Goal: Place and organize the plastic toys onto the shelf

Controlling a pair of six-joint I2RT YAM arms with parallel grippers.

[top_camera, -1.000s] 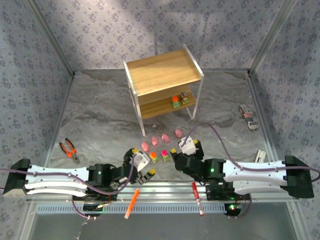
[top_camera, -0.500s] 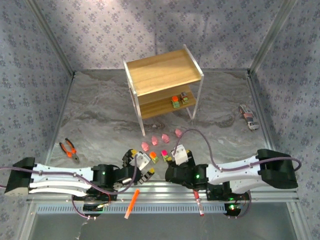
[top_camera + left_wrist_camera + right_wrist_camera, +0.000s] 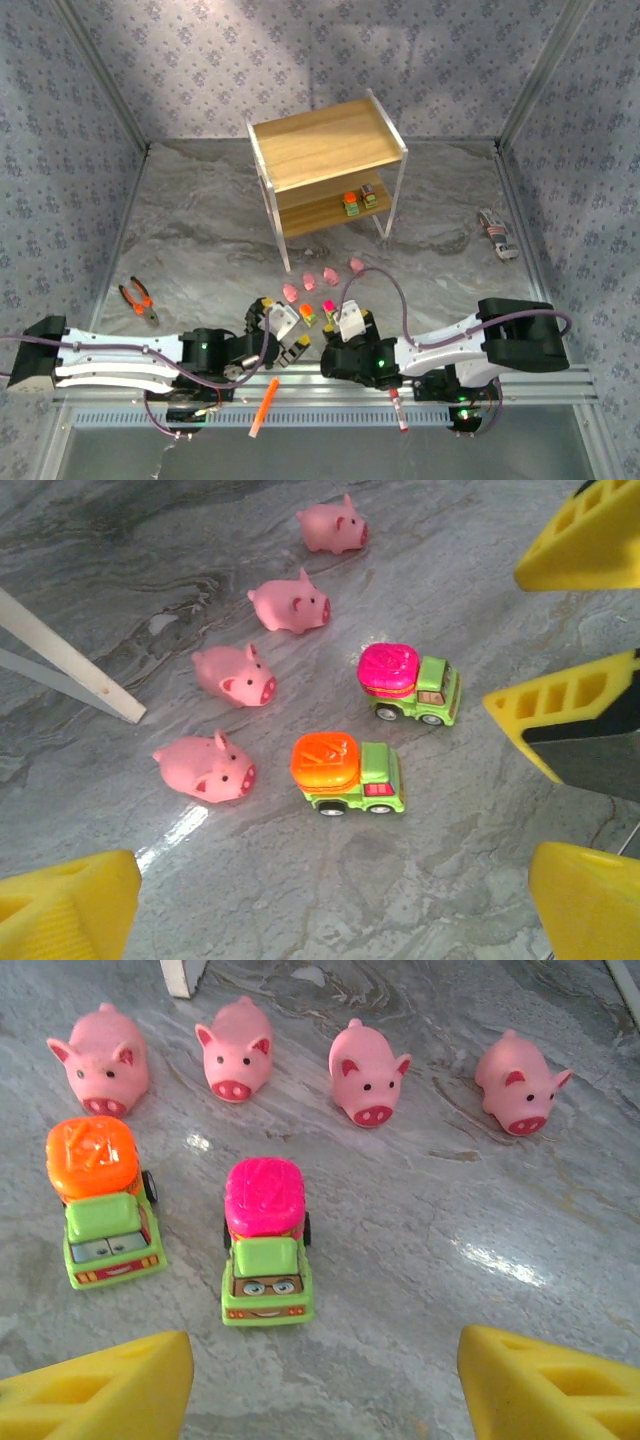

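Observation:
The wooden shelf (image 3: 325, 160) stands at the back, with two small toy trucks (image 3: 358, 200) on its lower tier. Several pink pigs (image 3: 322, 278) lie in a row on the table, also seen in the right wrist view as pigs (image 3: 237, 1058). In front of them stand an orange-topped truck (image 3: 100, 1205) and a pink-topped truck (image 3: 264, 1240). My right gripper (image 3: 320, 1365) is open, just in front of the pink-topped truck (image 3: 328, 308) with nothing between its fingers. My left gripper (image 3: 330, 890) is open too, low over the table beside the orange-topped truck (image 3: 345, 772).
Orange-handled pliers (image 3: 139, 300) lie at the left. An orange marker (image 3: 264, 405) and a red pen (image 3: 396, 402) rest on the near rail. A small striped object (image 3: 497, 236) sits at the right. A white shelf leg (image 3: 70, 662) stands close to the pigs.
My right arm has swung left and drawn back toward the near edge, bringing its gripper up in front of the pink-topped truck; its jaws narrowed a little. The left arm barely moved.

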